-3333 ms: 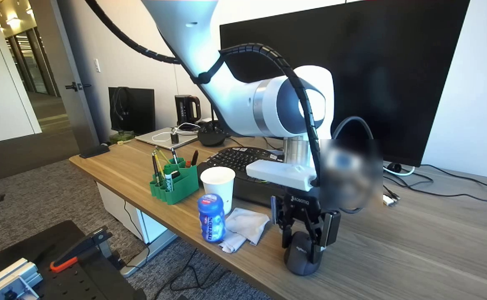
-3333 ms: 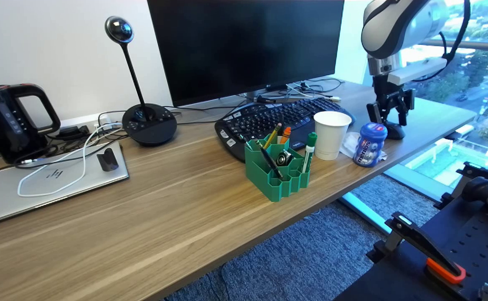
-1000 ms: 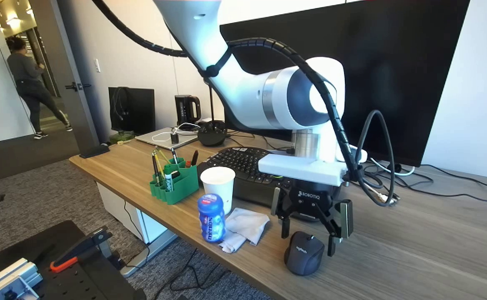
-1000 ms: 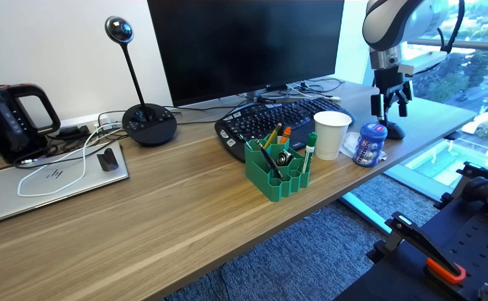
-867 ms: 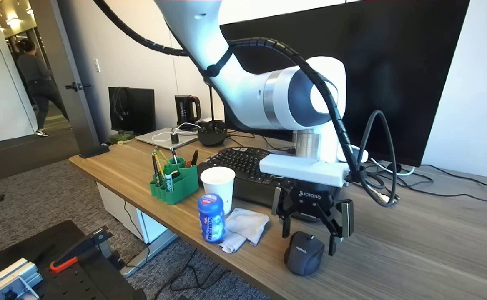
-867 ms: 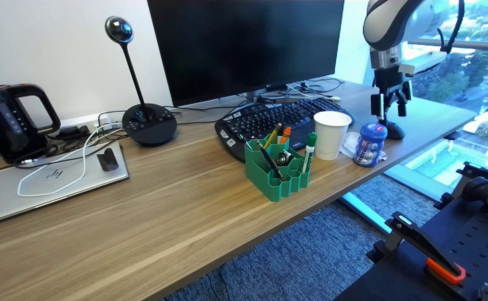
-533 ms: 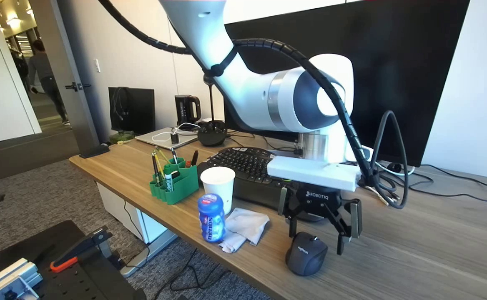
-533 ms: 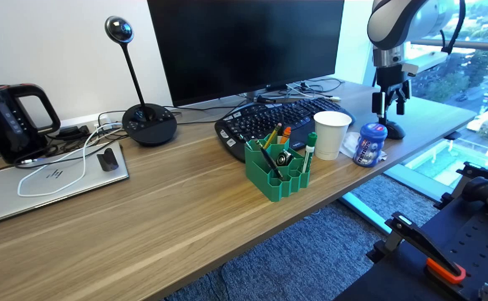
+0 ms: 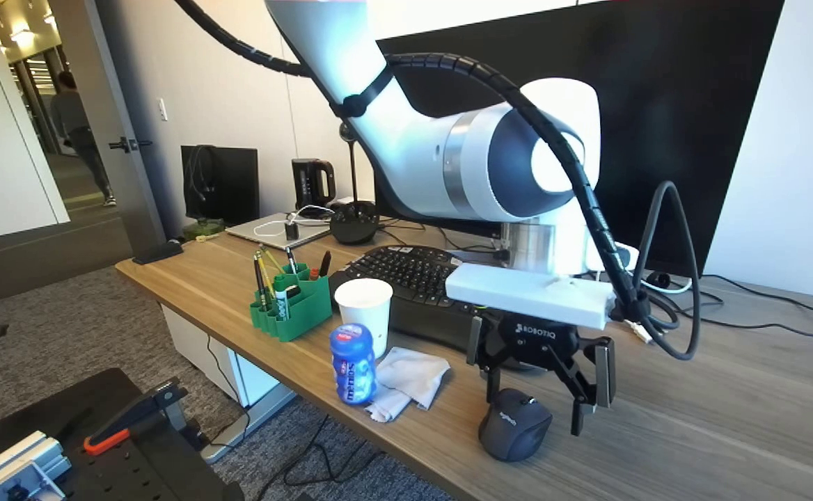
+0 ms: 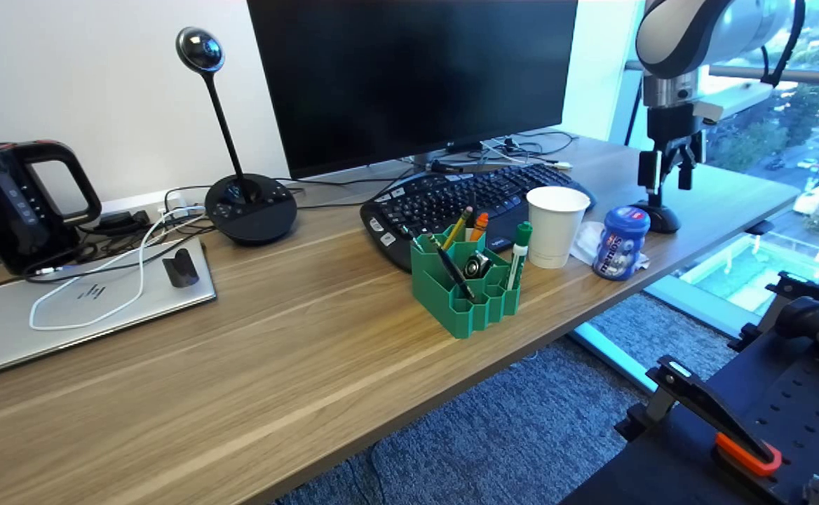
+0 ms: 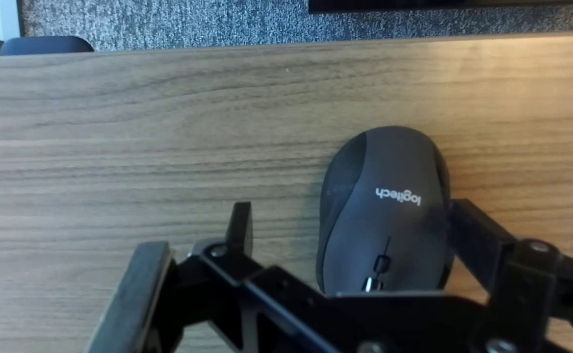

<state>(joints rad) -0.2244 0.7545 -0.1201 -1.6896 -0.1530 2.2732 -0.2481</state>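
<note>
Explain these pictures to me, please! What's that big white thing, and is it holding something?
That's a robot arm. Two cameras outside it watch the desk; a third rides on its wrist, looking down. The wrist view shows a computer mouse between two black fingers. They're spread open, so nothing is held: the mouse sits on the desk. One of the fingers is right beside it; I can't tell whether they touch. Also on the desk: a keyboard, a white cup, a blue bottle, a cloth, a green pen holder and a big screen.
</note>
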